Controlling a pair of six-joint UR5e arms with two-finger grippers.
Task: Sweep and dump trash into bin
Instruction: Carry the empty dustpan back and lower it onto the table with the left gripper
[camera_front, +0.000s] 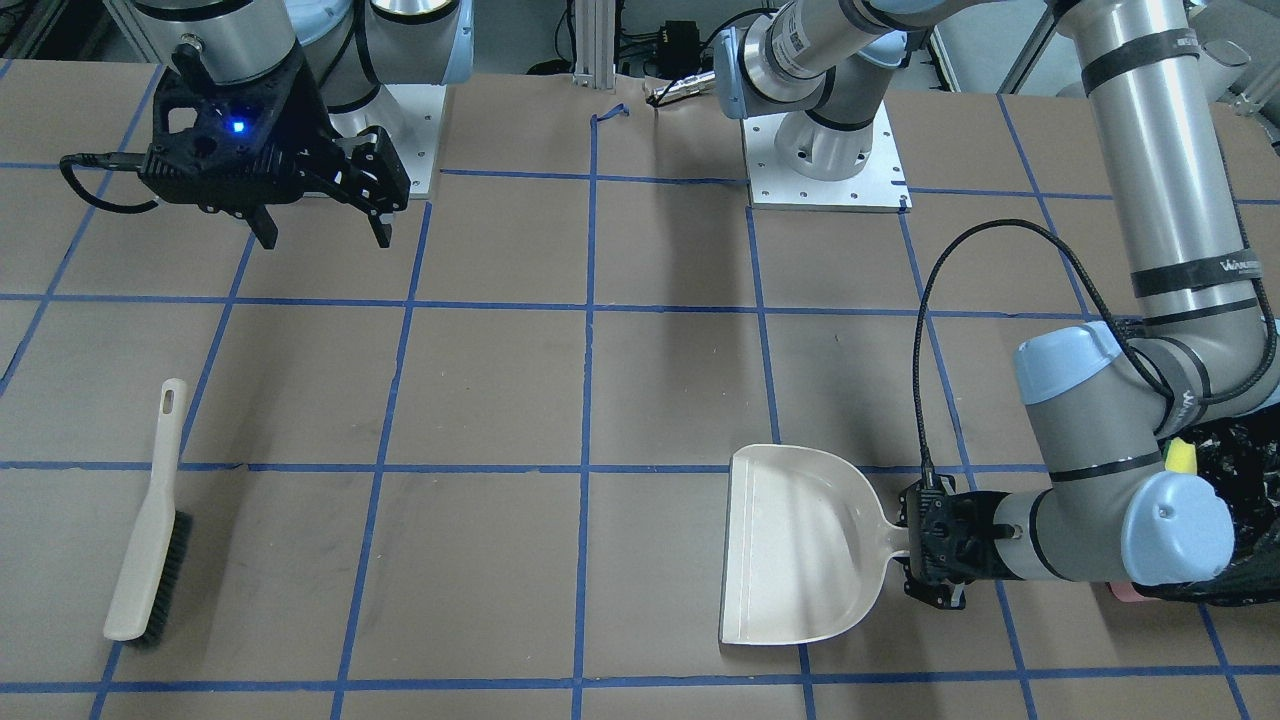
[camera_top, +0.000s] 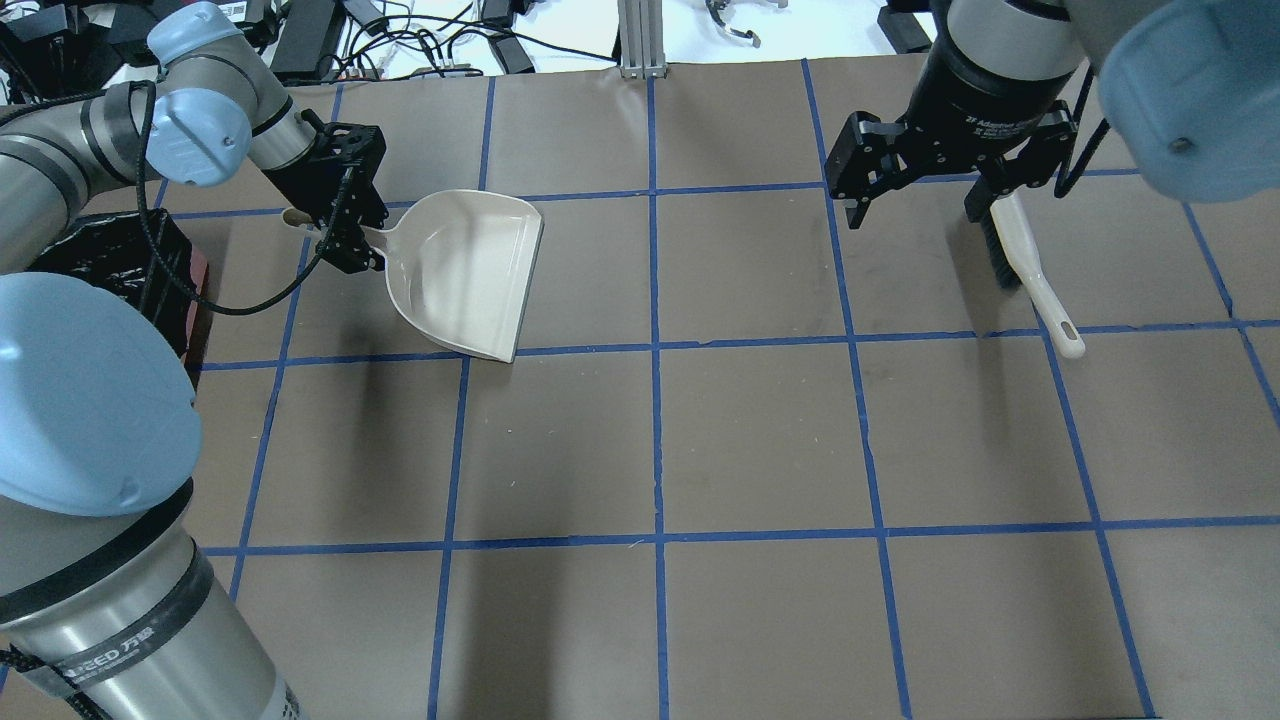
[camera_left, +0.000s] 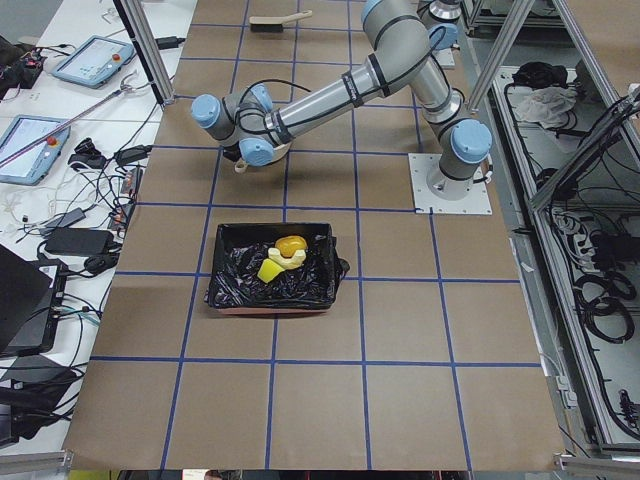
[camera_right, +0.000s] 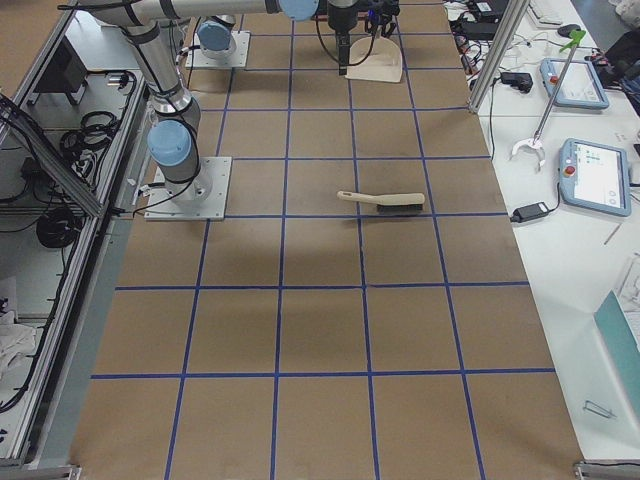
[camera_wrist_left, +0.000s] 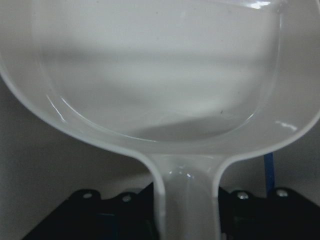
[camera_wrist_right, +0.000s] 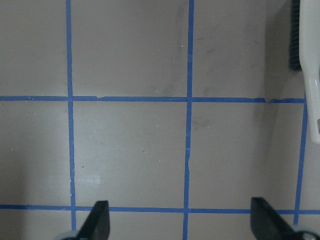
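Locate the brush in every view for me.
Front-facing: brush, lower left.
Overhead: brush, upper right.
Exterior left: brush, top edge, far end.
Exterior right: brush, centre.
Left wrist: not in it.
Right wrist: brush, upper right edge.
Shared landmark: the beige dustpan.

The right claw (camera_wrist_right: 182, 220) holds its two black tips wide apart at the bottom edge, over the blue-taped brown worktop (camera_wrist_right: 130, 150). A beige brush (camera_wrist_right: 312, 75) lies at upper right.
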